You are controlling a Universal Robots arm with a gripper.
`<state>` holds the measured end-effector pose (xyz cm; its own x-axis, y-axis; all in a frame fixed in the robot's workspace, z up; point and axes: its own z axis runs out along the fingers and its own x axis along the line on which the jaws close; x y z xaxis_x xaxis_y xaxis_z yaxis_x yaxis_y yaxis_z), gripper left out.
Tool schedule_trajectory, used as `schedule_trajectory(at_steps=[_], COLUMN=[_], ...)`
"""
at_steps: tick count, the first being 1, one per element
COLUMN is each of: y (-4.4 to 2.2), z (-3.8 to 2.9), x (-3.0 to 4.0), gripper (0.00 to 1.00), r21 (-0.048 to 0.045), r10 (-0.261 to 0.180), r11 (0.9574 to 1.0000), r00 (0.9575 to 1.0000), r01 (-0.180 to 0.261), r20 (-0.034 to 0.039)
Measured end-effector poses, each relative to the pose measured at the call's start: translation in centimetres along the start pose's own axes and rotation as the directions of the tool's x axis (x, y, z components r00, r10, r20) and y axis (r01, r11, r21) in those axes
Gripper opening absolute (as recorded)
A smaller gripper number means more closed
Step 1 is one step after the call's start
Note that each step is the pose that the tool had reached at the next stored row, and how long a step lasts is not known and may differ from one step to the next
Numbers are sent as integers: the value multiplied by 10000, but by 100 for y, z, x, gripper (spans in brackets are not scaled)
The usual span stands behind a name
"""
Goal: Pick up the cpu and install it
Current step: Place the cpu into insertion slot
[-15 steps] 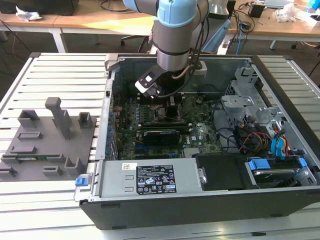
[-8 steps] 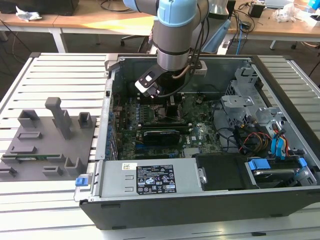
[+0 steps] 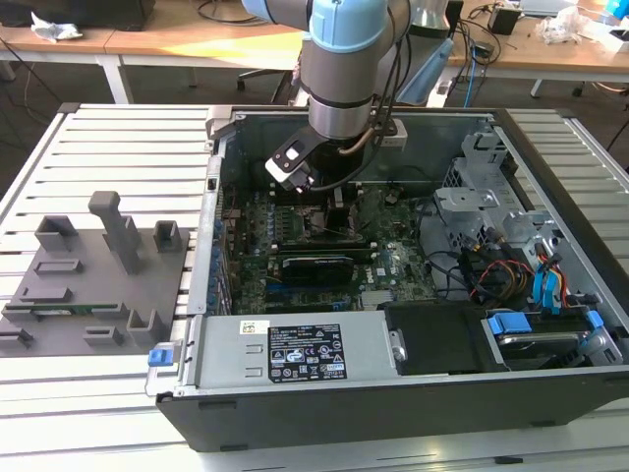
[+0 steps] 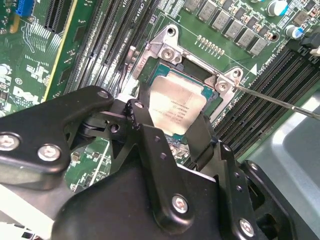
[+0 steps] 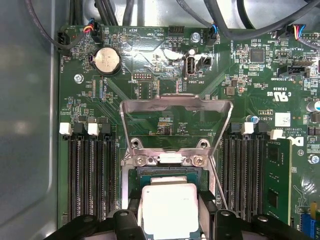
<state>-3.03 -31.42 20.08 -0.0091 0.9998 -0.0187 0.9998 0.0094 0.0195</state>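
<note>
I see the slatted table (image 3: 98,138) carrying the open computer case (image 3: 393,403), with the arm (image 3: 344,69) reaching down inside over the motherboard (image 5: 165,40). The socket (image 5: 170,160) has its metal load plate (image 5: 175,105) hinged up. My gripper (image 4: 170,116) is clenched on two opposite edges of the cpu (image 5: 169,207). The chip lies flat over the socket, silver top up. It is square, so it has no long axis, and its edges run parallel to the socket frame.
</note>
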Motion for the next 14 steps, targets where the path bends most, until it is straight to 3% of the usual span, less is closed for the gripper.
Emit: schedule_trajectory(at_steps=[8,14], y=[0,1], z=[-3,-47], x=[0,0], gripper=[53,53], r21=[-1,0], r10=[0,113], r11=[10000,9999], r00=[10000,9999], r01=[0,-113], r20=[-1,-12])
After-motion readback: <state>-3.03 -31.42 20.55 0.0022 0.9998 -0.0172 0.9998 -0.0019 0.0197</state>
